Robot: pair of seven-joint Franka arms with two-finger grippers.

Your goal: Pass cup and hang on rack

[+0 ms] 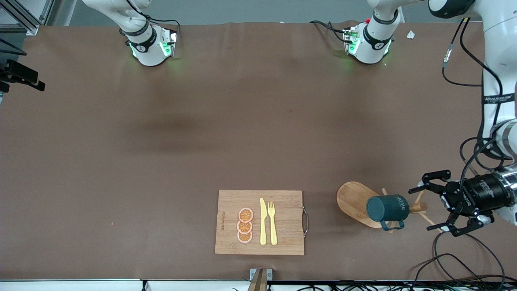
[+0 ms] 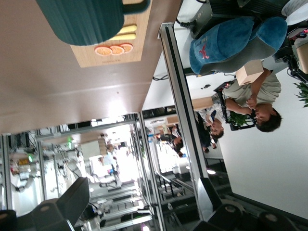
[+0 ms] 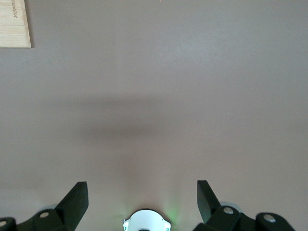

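Note:
The dark teal cup (image 1: 387,207) with white "HOME" lettering hangs on its side on the wooden rack (image 1: 354,199), over the oval base, with its handle at one of the thin pegs. My left gripper (image 1: 420,209) is open and empty beside the rack's post top, on the side toward the left arm's end of the table, apart from the cup. In the left wrist view the cup (image 2: 82,19) shows well clear of the open fingers (image 2: 72,202). My right gripper (image 3: 143,192) is open and empty, up over bare table near its own base (image 3: 144,222); it waits.
A bamboo cutting board (image 1: 259,222) with orange slices (image 1: 245,225), a yellow knife and a yellow fork lies near the front edge, toward the right arm's end from the rack. Cables trail by the left arm at the table's end.

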